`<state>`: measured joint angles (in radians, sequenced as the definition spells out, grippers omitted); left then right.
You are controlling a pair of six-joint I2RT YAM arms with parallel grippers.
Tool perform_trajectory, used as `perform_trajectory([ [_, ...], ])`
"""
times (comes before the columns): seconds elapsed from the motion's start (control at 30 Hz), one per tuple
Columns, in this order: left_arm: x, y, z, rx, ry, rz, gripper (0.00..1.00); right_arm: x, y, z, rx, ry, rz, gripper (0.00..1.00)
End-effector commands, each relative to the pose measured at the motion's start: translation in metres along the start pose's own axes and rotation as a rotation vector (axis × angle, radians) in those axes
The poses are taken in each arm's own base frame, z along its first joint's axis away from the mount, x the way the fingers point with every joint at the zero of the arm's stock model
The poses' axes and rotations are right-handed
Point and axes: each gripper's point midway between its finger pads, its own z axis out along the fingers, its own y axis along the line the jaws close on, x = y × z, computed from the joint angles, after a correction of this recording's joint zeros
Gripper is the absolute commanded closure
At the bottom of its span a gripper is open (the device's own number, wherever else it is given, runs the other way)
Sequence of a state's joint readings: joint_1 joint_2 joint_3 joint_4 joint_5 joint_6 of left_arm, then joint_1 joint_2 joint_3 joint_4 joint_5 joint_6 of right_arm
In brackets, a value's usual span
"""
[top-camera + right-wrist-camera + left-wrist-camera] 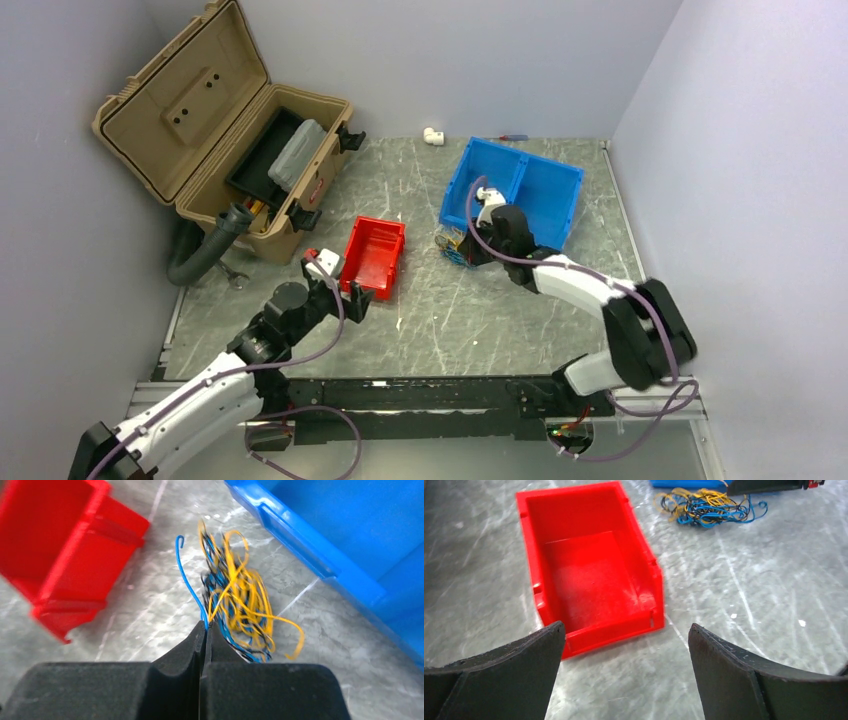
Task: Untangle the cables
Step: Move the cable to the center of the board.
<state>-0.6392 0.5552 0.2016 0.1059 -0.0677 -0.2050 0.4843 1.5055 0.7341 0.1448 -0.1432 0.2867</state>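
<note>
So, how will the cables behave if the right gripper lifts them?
Probably floppy: the cables are thin strands in loose loops, so they should droop. The right gripper seems shut on only a few blue and yellow strands, so the clump may follow as one, or slip free. Likely light: it should drag easily.

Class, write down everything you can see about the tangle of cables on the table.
The cables are thin, flexible yellow, blue and black wires knotted in one loose tangle lying on the grey table beside the blue bin. The right end effector, closed, pinches strands at its near edge; one blue end curls free.
</note>
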Motion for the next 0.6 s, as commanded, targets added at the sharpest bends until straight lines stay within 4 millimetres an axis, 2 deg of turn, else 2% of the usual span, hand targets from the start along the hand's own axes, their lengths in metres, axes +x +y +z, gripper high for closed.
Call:
perform_trajectory([
  [0.0,-0.052,-0.033,0.000,0.096,-0.083,0.008,0.05,-0.024,0.027,-0.046,-0.089,-0.102,0.027,1.00],
  [0.1,-0.064,-0.052,0.000,0.152,-0.066,-0.028,0.04,-0.019,0.033,-0.074,-0.115,-0.123,0.061,1.00],
  [0.2,-0.073,-0.071,0.001,0.216,-0.039,-0.079,0.02,-0.008,0.039,-0.093,-0.142,-0.129,0.114,1.00],
  [0.33,-0.082,-0.088,0.005,0.274,-0.005,-0.130,0.02,0.010,0.046,-0.109,-0.188,-0.110,0.188,1.00],
  [0.43,-0.088,-0.093,0.008,0.279,0.008,-0.157,0.01,0.020,0.055,-0.115,-0.244,-0.096,0.222,1.00],
  [0.47,-0.088,-0.092,0.009,0.265,0.011,-0.167,0.01,0.023,0.057,-0.116,-0.257,-0.089,0.221,0.95],
  [0.53,-0.091,-0.086,0.010,0.220,0.012,-0.192,0.01,0.026,0.057,-0.118,-0.255,-0.065,0.204,0.60],
  [0.57,-0.092,-0.085,0.009,0.213,0.014,-0.201,0.01,0.022,0.055,-0.119,-0.237,-0.067,0.196,0.47],
])
